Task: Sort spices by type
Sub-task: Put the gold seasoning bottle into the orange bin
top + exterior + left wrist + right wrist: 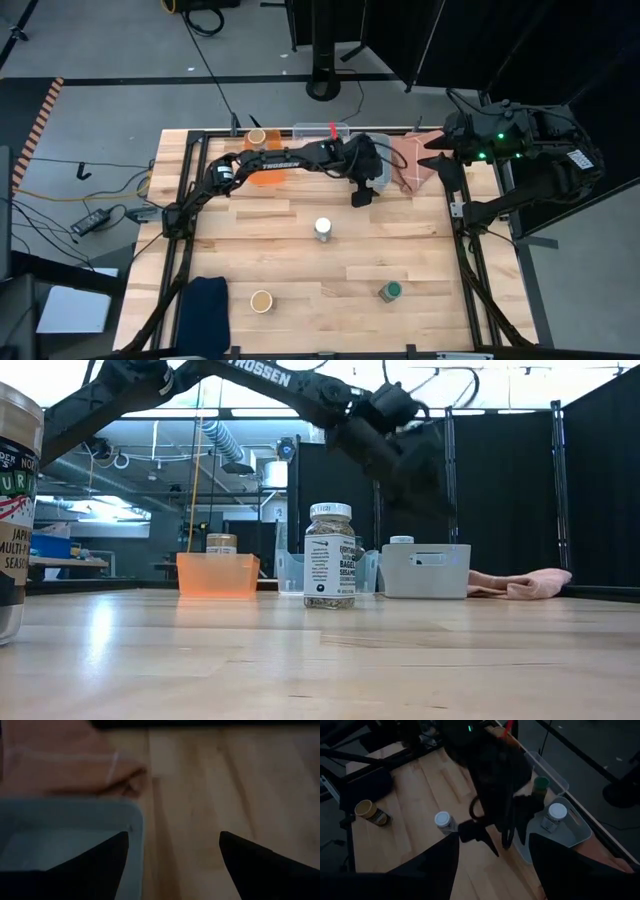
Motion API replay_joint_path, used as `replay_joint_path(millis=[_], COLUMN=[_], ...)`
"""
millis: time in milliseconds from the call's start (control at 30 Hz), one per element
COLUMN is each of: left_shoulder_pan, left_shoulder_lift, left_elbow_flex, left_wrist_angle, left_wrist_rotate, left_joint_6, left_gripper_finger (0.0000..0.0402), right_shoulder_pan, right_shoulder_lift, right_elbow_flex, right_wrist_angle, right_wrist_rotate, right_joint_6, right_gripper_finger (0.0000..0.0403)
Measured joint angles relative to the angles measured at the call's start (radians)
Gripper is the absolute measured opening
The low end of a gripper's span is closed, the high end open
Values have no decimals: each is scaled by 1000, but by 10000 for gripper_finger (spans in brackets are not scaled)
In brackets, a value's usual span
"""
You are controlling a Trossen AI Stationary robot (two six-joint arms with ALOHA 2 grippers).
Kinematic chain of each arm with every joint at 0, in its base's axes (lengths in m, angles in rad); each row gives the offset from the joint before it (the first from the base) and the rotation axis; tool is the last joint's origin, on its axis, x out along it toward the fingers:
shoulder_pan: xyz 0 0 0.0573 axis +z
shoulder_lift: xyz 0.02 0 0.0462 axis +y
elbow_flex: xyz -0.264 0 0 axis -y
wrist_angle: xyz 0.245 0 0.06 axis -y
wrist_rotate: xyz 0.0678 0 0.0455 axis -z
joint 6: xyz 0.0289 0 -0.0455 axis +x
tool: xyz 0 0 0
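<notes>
Overhead first: my left claw (361, 196) hangs at the near edge of the pale-blue bin (381, 181), with nothing held that I can see. The white-lidded jar on the tabletop (322, 229) stands upright just toward me and a little to my left of it, so my left arm is plainly the nearer one. Farther toward me stand a tan-lidded jar (261, 300) and a green-lidded jar (390, 291). Another tan-lidded jar (257, 136) sits in the orange bin (268, 172). My right claw (433, 157) waits off by the far right corner, over the pink cloth (412, 162); it is open.

Table-level view: the white-lidded jar stands tall, its long axis vertical, in front of the bins. A jar at the picture's left edge is cut off, its tan lid partly in sight. My arm blurs across the top.

Left wrist view: my fingers (102, 865) are spread wide with bare tabletop (200, 795) between them and the blue bin's corner beside one tip. The jar I judge to be next is not in sight here.

Right wrist view: my own dark fingers stand apart, empty. A second white-lidded jar (554, 816) sits in the blue bin and a green-lidded one (540, 787) in the clear bin (551, 771), partly hidden behind the left arm.
</notes>
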Motion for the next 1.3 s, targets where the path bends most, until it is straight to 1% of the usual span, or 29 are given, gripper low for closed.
replay_joint_path(millis=[67,167,200,233,267,333,467,533,667,733,800,900,1000,1133,1300], left_shoulder_pan=[0,0,-1,-2,-2,-1,-1,-10,-50,-81,-120,-193,-261,-349,-478], left_shoulder_lift=[-3,-6,-7,-19,-56,-120,-244,-287,-361,-398,-441,-525,-612,-718,-849], left_elbow_flex=[69,204,248,259,229,195,193,193,192,185,149,57,-51,-236,-467], left_wrist_angle=[-60,-212,-267,-297,-304,-378,-637,-769,-985,-1065,-1066,-1050,-1035,-992,-858], left_wrist_rotate=[57,156,171,180,186,204,207,207,202,194,181,147,47,-64,-72], left_joint_6=[-3,31,49,59,62,75,135,154,153,121,78,-17,-131,-284,-528], left_gripper_finger=[318,318,318,318,318,318,318,318,318,318,318,318,318,318,319], right_shoulder_pan=[0,0,0,0,0,0,0,0,0,0,0,0,0,0,0], right_shoulder_lift=[0,0,0,0,0,0,0,0,0,0,0,0,0,0,0], right_elbow_flex=[0,0,0,0,0,0,0,0,0,0,0,0,0,0,0], right_wrist_angle=[0,0,0,-1,-2,-2,-3,-4,-5,-5,-5,-6,-6,-6,-6], right_wrist_rotate=[0,0,0,0,0,-1,0,-1,0,0,-1,-1,-2,-3,-2], right_joint_6=[0,0,0,0,0,0,-4,-14,-30,-40,-54,-56,-75,-94,-109], right_gripper_finger=[248,248,248,248,248,248,248,248,248,248,248,248,248,248,248])
